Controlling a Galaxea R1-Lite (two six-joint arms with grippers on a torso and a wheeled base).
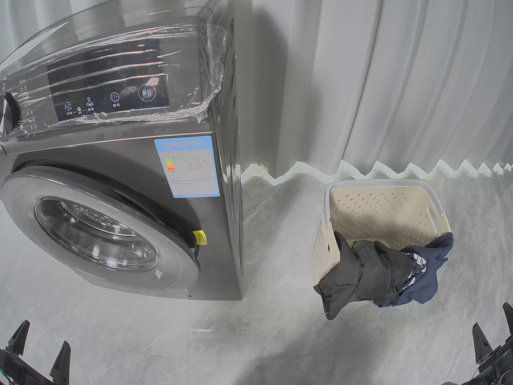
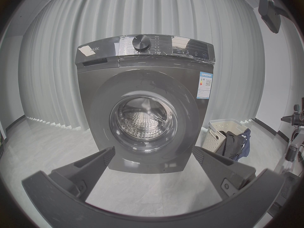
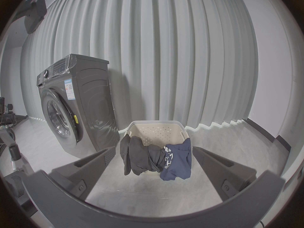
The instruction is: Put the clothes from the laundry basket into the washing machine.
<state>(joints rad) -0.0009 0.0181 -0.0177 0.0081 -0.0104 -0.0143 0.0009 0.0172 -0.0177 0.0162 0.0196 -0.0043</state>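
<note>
White pleated curtain (image 1: 374, 70) far ahead of fingers of left gripper (image 1: 44, 335) and right gripper (image 1: 491, 316), hem touching floor (image 1: 278, 306). Pale marbled floor lies beneath fingers. Dark skirting (image 3: 266, 133) along plain wall (image 3: 272, 64), well beyond right gripper's fingers.

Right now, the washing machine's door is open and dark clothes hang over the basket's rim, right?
Yes: the door of the washing machine is slightly open, as the right wrist view shows. Dark clothes do hang over the rim of the basket.
</note>
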